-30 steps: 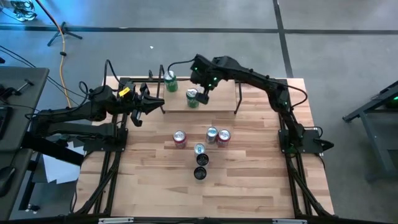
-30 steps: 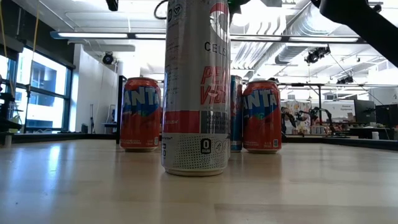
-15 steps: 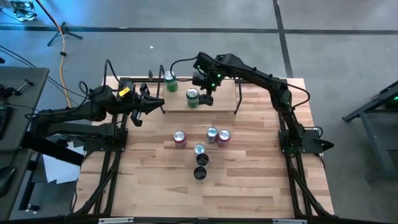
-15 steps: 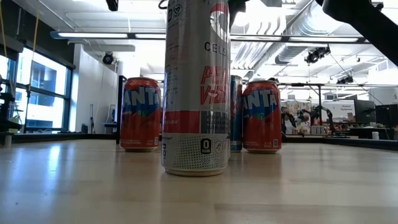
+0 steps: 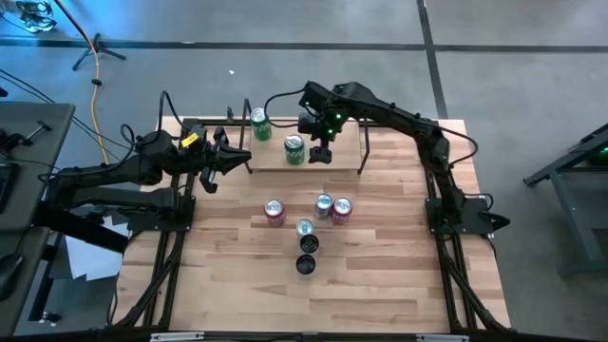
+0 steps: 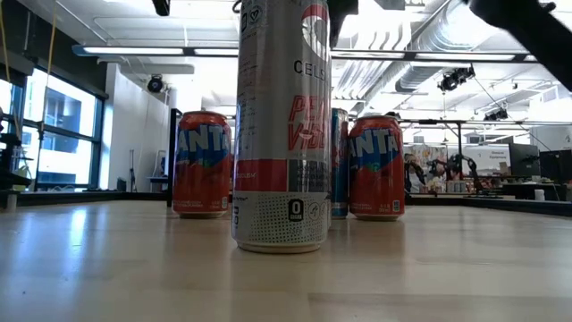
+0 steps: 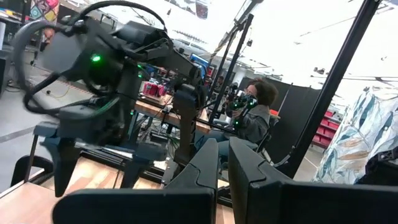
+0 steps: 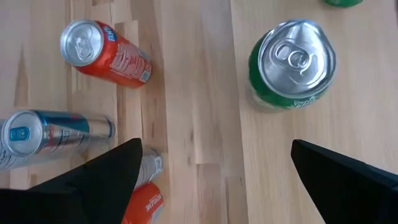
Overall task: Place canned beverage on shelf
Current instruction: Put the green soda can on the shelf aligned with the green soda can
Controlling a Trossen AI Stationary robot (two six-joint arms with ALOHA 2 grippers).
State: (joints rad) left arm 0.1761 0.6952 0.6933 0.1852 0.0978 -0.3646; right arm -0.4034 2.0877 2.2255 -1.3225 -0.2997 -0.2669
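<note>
— What's carrying everything?
— A pale wooden table, with the shelf standing near its far edge, a black wire upright at each end.
— What stands on the shelf?
— Two green cans: one by the left upright, another towards the middle, both upright.
— And on the tabletop itself?
— Two orange cans, a silver-blue can between them, then a tall slim can and two dark cans lined up nearer the front.
</note>
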